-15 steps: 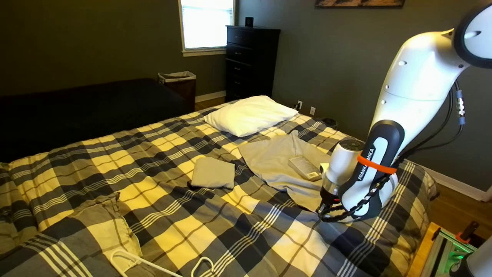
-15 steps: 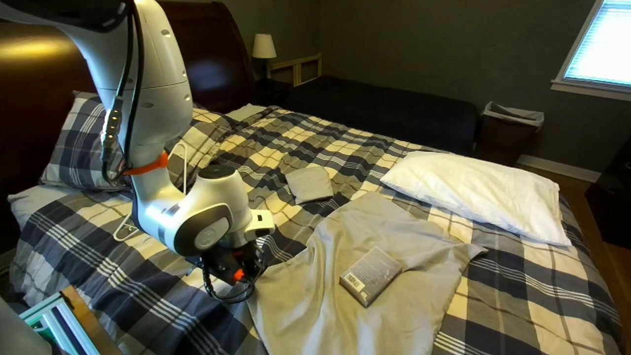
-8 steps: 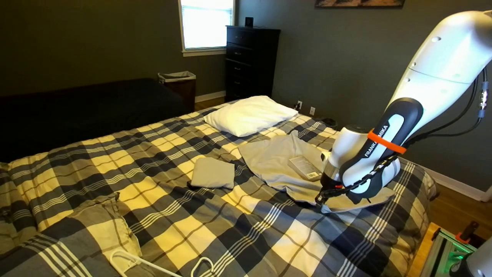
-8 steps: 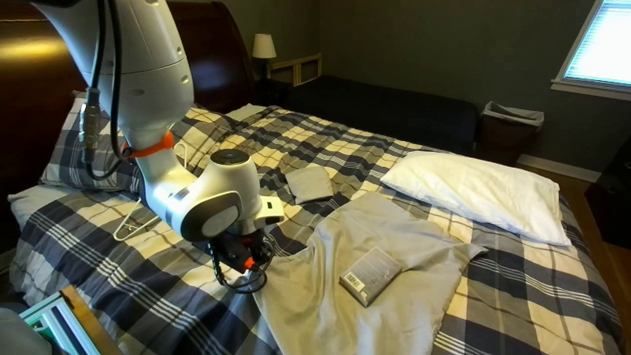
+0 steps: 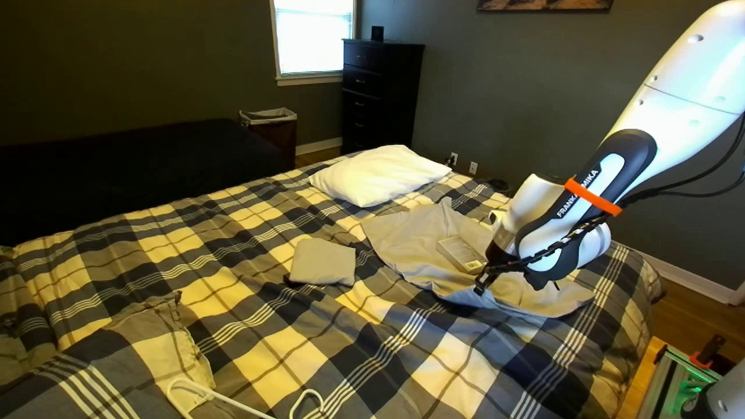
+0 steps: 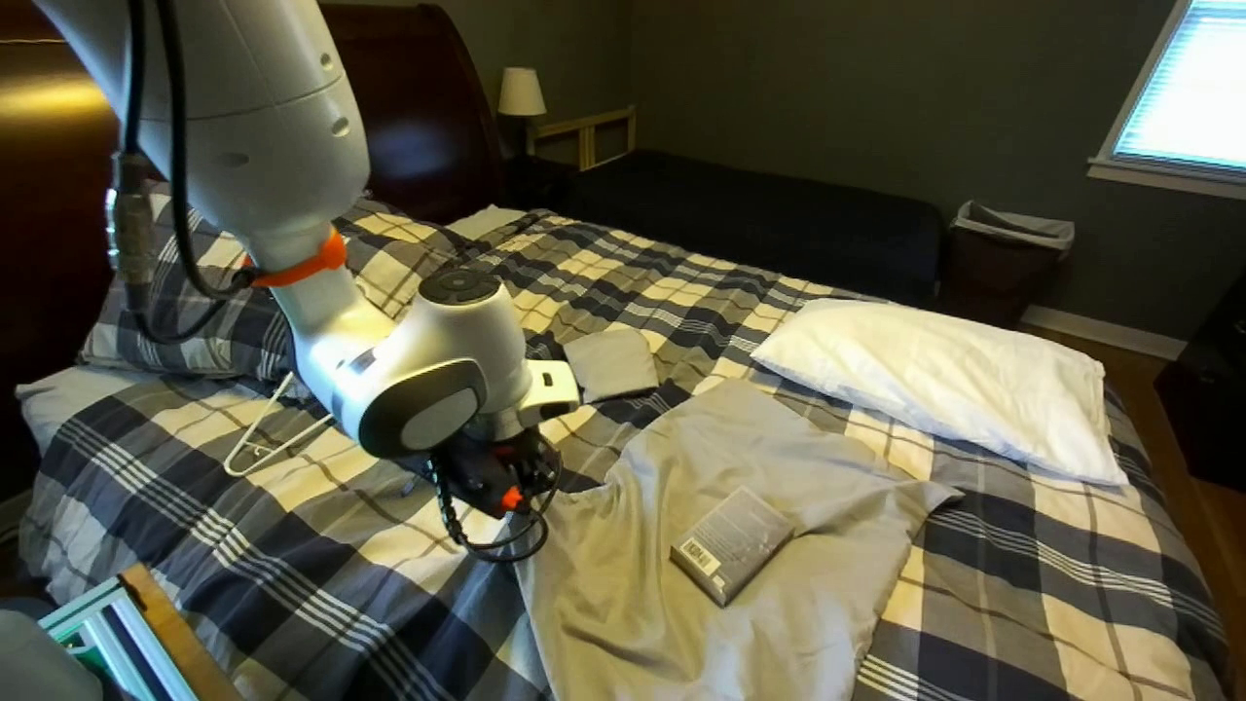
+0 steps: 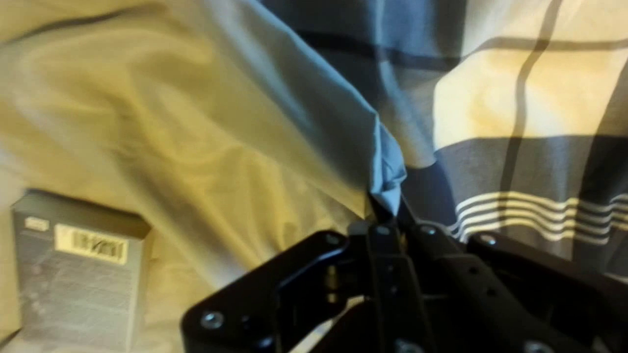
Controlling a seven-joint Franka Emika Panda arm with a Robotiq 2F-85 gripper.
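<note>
- Plaid bedding stretches out before dark walls, carrying a white pillow and a small grey fabric piece that looks folded.
- Spread over the bedding is a large grey cloth, loosely rumpled, with a flat box lying on top of it, its barcode label showing.
- Judging by how things lie, a hold on the cloth is made: a small tuft of its edge is gathered up and seems slightly raised.
- Beyond that, little looks done; most of the cloth lies down on the bedding, and the box rests on it, apart from the fingers.
- Those fingers are pressed together, pinching the gathered edge, as the wrist view shows.
- Reaching down from above at a slope, the arm has its lower end bent low over the cloth's edge, tilted, so that the fingertips point slantwise down, close above the bedding.
</note>
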